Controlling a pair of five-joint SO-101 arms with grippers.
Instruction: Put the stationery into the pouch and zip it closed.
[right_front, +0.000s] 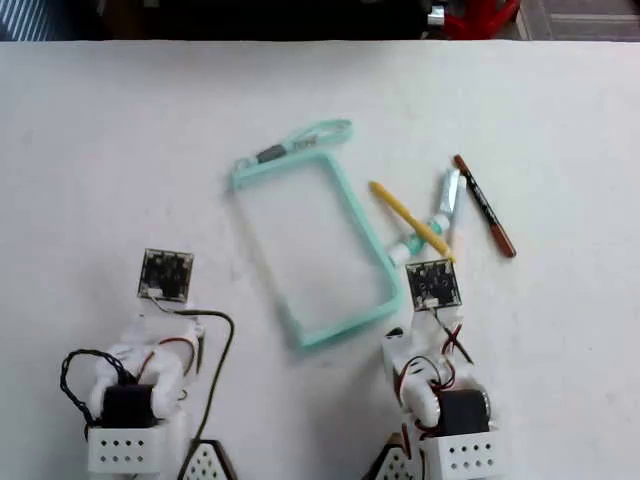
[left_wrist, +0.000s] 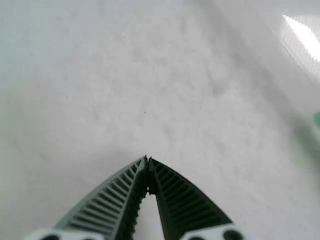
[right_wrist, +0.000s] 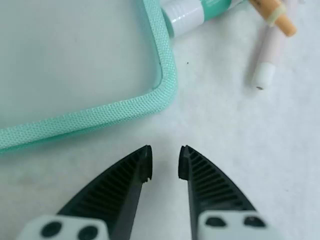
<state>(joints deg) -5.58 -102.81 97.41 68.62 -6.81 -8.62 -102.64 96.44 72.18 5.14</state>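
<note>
The clear, mint-edged pouch (right_front: 358, 215) lies flat mid-table. It is probably limp and light, best held by its fabric rim. Just beside it, the yellow pen (right_front: 410, 218) and brown marker (right_front: 485, 207) look stiff and slick, so pinch them mid-barrel. The right gripper (right_wrist: 165, 162) is slightly parted and the left gripper (left_wrist: 148, 161) is closed, empty.

Mint-edged clear pouch (right_front: 300, 240) lies flat; yellow pen (right_front: 410, 218), pale pen (right_front: 448, 190), brown marker (right_front: 484, 205) lie near it.

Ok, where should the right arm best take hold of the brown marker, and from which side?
Probably mid-barrel on the brown marker, from above, with the right tool turned across its length. It lies flat and diagonal on the table, apart from the yellow pen, with bare surface along its outer side.
</note>
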